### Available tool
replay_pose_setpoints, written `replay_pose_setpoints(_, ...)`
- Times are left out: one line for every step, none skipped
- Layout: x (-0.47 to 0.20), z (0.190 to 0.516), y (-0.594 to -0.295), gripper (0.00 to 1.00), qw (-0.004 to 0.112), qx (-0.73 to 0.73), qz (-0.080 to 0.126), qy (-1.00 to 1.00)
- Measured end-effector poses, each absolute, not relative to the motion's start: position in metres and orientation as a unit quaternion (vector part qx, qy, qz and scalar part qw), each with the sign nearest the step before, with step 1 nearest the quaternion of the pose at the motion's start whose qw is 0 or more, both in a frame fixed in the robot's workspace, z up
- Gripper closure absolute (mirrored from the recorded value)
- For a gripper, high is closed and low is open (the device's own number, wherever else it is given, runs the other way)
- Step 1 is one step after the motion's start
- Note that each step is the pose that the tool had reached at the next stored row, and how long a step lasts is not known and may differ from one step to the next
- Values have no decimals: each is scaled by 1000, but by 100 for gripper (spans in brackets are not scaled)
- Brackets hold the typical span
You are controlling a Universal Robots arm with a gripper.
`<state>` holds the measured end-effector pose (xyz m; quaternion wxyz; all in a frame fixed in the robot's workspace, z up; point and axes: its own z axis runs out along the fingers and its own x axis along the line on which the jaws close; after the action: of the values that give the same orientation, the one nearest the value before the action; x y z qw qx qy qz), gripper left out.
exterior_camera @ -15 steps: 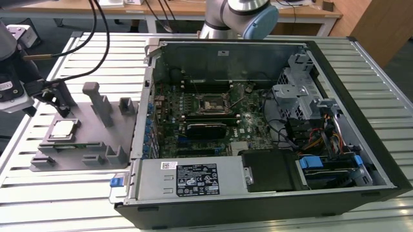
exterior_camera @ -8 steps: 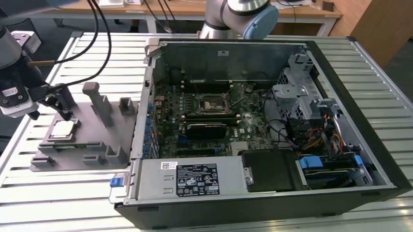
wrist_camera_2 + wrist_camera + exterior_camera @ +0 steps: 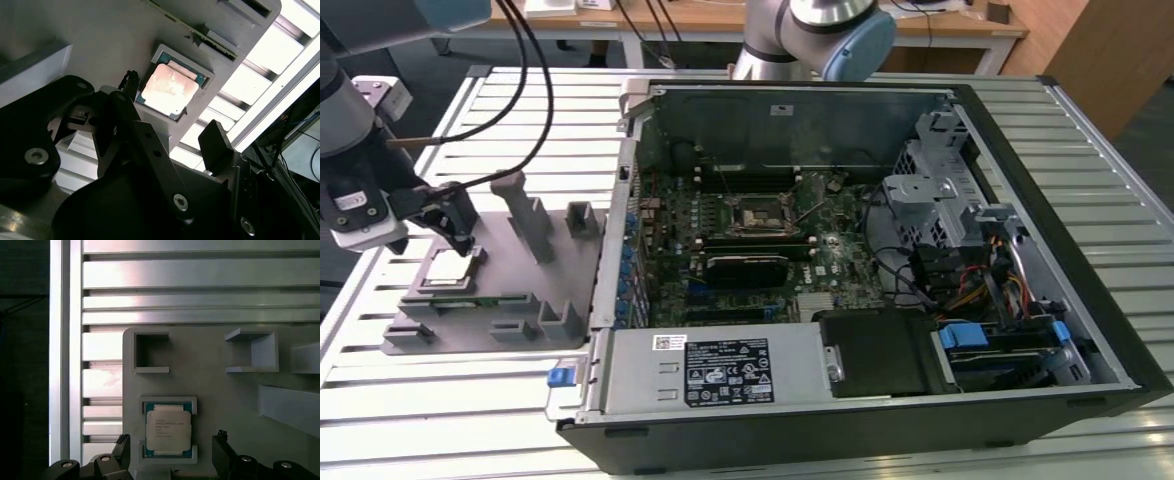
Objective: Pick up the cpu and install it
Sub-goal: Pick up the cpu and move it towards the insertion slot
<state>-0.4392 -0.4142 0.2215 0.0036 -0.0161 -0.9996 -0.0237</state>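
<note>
Low-centre in the first wrist view, with gripper (image 3: 171, 442) fingers (image 3: 223, 452) spread astride the cpu (image 3: 168, 429) pocketed in its tray (image 3: 220, 400): centre, descend square, pinch opposite edges evenly.

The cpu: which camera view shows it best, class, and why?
The first wrist view: the cpu faces the camera squarely in its grey holder. The second wrist view shows it tilted with glare; the exterior view shows it distant and oblique.

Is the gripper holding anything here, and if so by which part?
Nothing is held. The open gripper hovers above the square silver-topped cpu, which lies untouched in its pocket of the grey holder.
</note>
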Motion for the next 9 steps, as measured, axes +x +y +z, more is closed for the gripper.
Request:
replay_pose_setpoints(-439,220,-414,25,4,-16,-24,-1000)
replay_pose_setpoints(-439,218,-414,25,4,-16,-24,-1000)
replay_pose_setpoints(-439,217,-414,25,4,-16,-24,-1000)
replay_pose_setpoints(-439,215,-414,25,4,-16,-24,-1000)
replay_pose_setpoints(-439,214,-414,25,4,-16,-24,-1000)
replay_pose_setpoints(-439,212,-414,25,4,-16,-24,-1000)
replay_pose_setpoints(-439,211,-414,25,4,-16,-24,-1000)
replay_pose_setpoints(-439,210,-414,25,4,-16,-24,-1000)
replay_pose_setpoints(-439,209,-414,25,4,-16,-24,-1000)
